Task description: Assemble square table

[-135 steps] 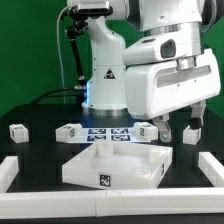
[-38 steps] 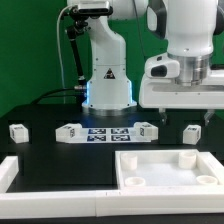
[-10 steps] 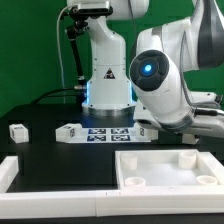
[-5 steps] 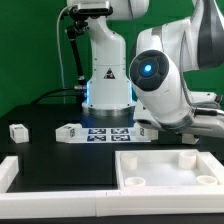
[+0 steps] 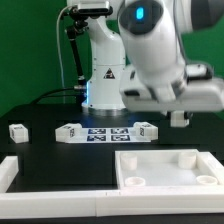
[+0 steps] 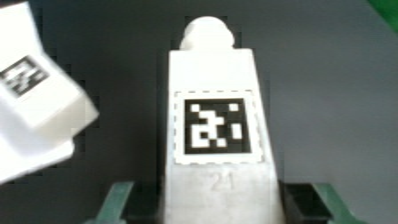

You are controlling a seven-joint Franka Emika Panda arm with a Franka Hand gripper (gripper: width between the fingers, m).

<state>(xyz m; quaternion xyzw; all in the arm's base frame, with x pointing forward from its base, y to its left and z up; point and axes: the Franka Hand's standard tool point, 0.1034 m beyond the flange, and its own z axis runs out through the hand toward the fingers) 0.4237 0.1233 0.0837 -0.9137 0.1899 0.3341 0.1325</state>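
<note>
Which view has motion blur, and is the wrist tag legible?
Exterior view: the white robot arm is smeared by motion blur, while the white plastic square slab with raised rim is sharp. Wrist view: the black-and-white square tag on the short white block leg is soft but legible.

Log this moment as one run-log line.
tool: shut on leg | tabletop: flat, exterior view's right | other legs: three, loose on table

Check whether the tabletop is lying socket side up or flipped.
Socket side up: the tabletop shows its raised rim and round corner sockets on top.
</note>
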